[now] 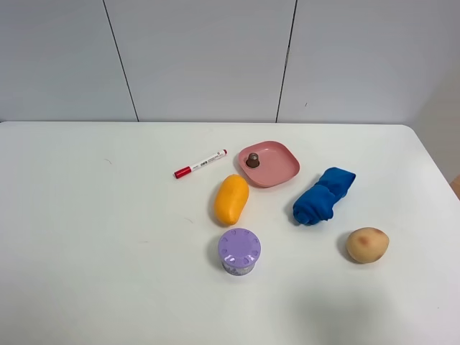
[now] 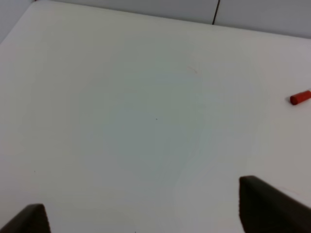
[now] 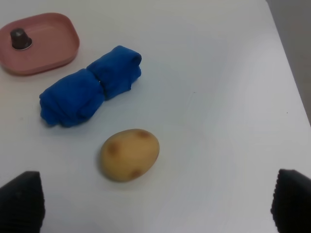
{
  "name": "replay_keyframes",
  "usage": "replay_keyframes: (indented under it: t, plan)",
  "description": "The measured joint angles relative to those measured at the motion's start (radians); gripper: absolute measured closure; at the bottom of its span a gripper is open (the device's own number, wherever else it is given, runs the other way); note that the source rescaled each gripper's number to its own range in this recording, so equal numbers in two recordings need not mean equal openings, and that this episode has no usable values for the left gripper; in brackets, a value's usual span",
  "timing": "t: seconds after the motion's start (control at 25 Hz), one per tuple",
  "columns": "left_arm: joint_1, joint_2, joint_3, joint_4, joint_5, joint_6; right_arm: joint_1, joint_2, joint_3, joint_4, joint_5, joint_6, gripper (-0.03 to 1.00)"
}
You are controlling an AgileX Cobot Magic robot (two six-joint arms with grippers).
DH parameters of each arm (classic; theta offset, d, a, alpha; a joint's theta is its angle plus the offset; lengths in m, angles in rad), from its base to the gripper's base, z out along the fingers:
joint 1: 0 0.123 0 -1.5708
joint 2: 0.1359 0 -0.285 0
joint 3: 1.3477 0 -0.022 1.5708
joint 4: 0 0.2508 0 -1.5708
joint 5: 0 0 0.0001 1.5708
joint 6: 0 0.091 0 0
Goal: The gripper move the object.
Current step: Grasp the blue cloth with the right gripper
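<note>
A potato [image 1: 367, 244] lies at the table's right front, and in the right wrist view [image 3: 129, 154] it sits just ahead of my right gripper [image 3: 158, 194], which is open and empty above the table. A rolled blue cloth [image 1: 325, 195] lies beyond it and also shows in the right wrist view [image 3: 90, 87]. My left gripper [image 2: 141, 204] is open and empty over bare table. The cap of a red marker [image 2: 300, 97] shows at that view's edge. Neither gripper shows in the exterior view.
A pink plate [image 1: 284, 169] holds a small brown capsule [image 1: 252, 159]. An orange mango-shaped object [image 1: 231, 199], a purple round lidded jar [image 1: 239, 251] and the red-capped marker [image 1: 200, 163] lie around the table's middle. The table's right edge [image 3: 286, 73] is near the potato.
</note>
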Motion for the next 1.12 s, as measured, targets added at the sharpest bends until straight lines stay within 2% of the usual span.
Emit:
replay_keyframes:
  t: [0.04, 0.4, 0.64, 1.12]
  plan:
    - [0.0, 0.0, 0.0, 0.0, 0.0, 0.0, 0.0, 0.0, 0.0, 0.0, 0.0, 0.0, 0.02]
    - [0.0, 0.0, 0.0, 0.0, 0.0, 0.0, 0.0, 0.0, 0.0, 0.0, 0.0, 0.001, 0.02]
    - [0.0, 0.0, 0.0, 0.0, 0.0, 0.0, 0.0, 0.024, -0.05, -0.012, -0.001, 0.096, 0.02]
    - [0.0, 0.0, 0.0, 0.0, 0.0, 0.0, 0.0, 0.639, -0.392, -0.003, -0.044, 0.101, 0.02]
